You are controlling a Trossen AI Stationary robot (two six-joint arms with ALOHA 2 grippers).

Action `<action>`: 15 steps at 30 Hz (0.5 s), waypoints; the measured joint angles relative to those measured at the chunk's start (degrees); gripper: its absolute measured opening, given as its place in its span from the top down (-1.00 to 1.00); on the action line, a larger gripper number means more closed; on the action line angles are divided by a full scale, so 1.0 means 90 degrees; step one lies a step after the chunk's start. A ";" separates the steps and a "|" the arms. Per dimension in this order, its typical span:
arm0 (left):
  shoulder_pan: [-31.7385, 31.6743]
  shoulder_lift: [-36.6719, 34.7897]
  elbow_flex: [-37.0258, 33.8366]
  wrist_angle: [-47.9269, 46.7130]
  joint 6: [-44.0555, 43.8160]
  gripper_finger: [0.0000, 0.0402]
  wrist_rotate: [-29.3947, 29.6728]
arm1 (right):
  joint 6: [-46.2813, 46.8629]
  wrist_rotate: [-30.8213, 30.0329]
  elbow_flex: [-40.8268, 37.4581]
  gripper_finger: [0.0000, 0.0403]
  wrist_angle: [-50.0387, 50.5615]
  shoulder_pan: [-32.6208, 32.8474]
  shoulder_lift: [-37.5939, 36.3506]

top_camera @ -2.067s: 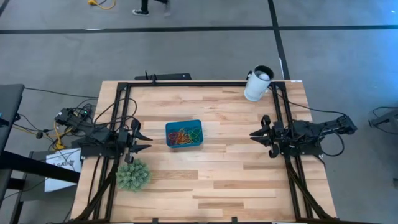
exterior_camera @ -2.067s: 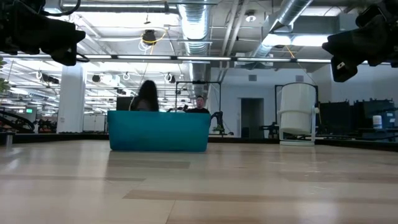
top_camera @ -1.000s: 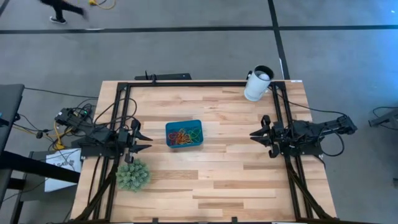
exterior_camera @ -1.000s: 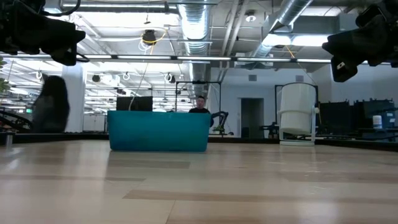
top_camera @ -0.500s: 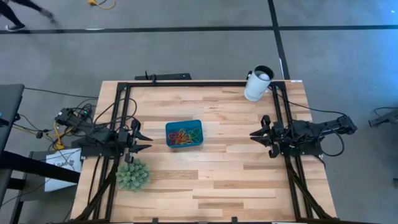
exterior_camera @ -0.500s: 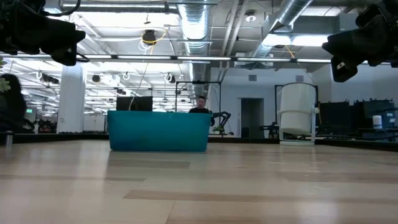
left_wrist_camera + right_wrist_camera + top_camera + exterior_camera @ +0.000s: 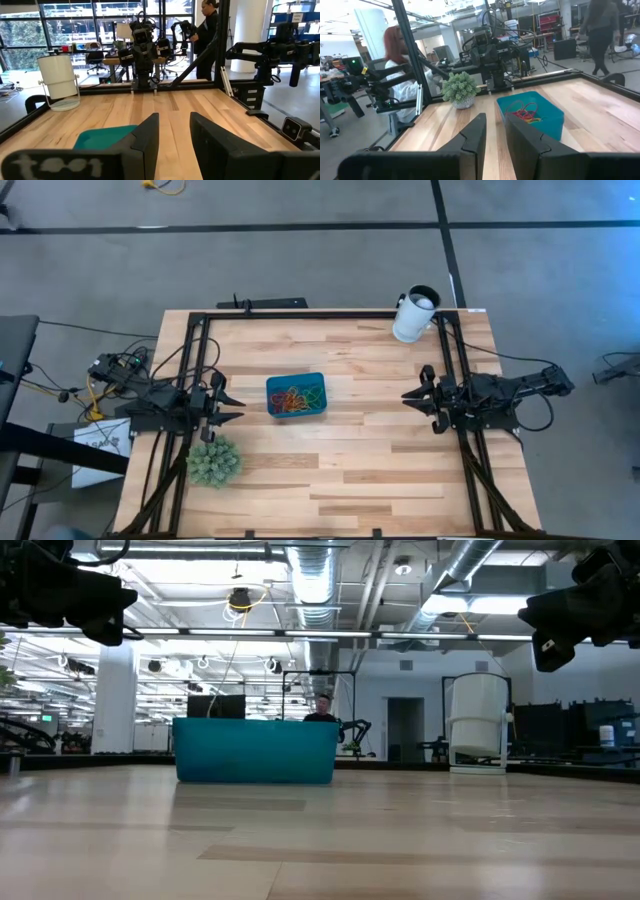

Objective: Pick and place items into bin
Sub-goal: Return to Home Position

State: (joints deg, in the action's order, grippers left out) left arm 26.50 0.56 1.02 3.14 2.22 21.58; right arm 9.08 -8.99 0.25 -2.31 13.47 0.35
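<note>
The teal bin (image 7: 296, 395) sits on the table left of centre, and the tangle of red, green, yellow and orange loops (image 7: 293, 399) lies inside it. The right wrist view shows the bin (image 7: 530, 116) with the loops (image 7: 525, 112) piled in it. The low view shows only the bin's wall (image 7: 256, 751). My left gripper (image 7: 233, 405) hovers open at the table's left edge, left of the bin, holding nothing. My right gripper (image 7: 410, 401) hovers open at the right side, well clear of the bin, empty too.
A green spiky potted plant stands near the left front corner, close below my left gripper. A white cylindrical cup (image 7: 414, 315) lies at the far right corner. Bare wood stretches between the bin and my right gripper. People move in the room behind.
Neither arm nor the bin has moved. A person has walked across the floor beyond the table and left the view.
</note>
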 joint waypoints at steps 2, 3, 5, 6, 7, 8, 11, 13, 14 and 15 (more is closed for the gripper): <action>0.0000 0.0000 0.0000 0.0000 0.0054 0.50 0.0002 | 0.0000 0.0000 0.0000 0.66 0.0001 0.0000 0.0001; 0.0000 -0.0001 0.0000 0.0000 0.0058 0.50 0.0002 | -0.0001 0.0000 -0.0001 0.66 0.0001 0.0000 -0.0001; -0.0002 -0.0001 0.0000 0.0001 0.0029 0.50 0.0002 | 0.0000 0.0000 0.0000 0.66 0.0001 0.0000 -0.0001; -0.0001 -0.0002 0.0000 0.0000 0.0009 0.50 0.0002 | -0.0001 0.0000 0.0000 0.66 0.0000 0.0000 0.0000; 0.0000 -0.0001 0.0000 0.0001 -0.0005 0.50 0.0002 | 0.0000 0.0000 0.0000 0.66 0.0000 0.0000 -0.0001; 0.0000 0.0000 0.0000 0.0002 -0.0003 0.50 0.0002 | 0.0000 0.0000 0.0000 0.66 0.0001 0.0000 -0.0001; -0.0002 -0.0002 0.0000 0.0000 0.0058 0.50 0.0002 | 0.0000 0.0000 0.0000 0.66 0.0001 0.0000 0.0000; -0.0001 0.0000 0.0000 0.0001 0.0032 0.50 0.0002 | -0.0002 0.0000 0.0000 0.66 -0.0002 0.0000 -0.0002; -0.0002 0.0000 0.0000 0.0000 0.0012 0.50 0.0002 | 0.0000 0.0000 0.0000 0.66 -0.0002 0.0000 0.0001; -0.0002 0.0000 0.0000 0.0002 -0.0005 0.50 0.0001 | -0.0001 0.0000 0.0000 0.66 0.0001 0.0000 0.0001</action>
State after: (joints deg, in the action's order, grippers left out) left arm 26.48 0.55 1.02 3.15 2.18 21.60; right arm 9.08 -8.99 0.25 -2.31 13.47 0.36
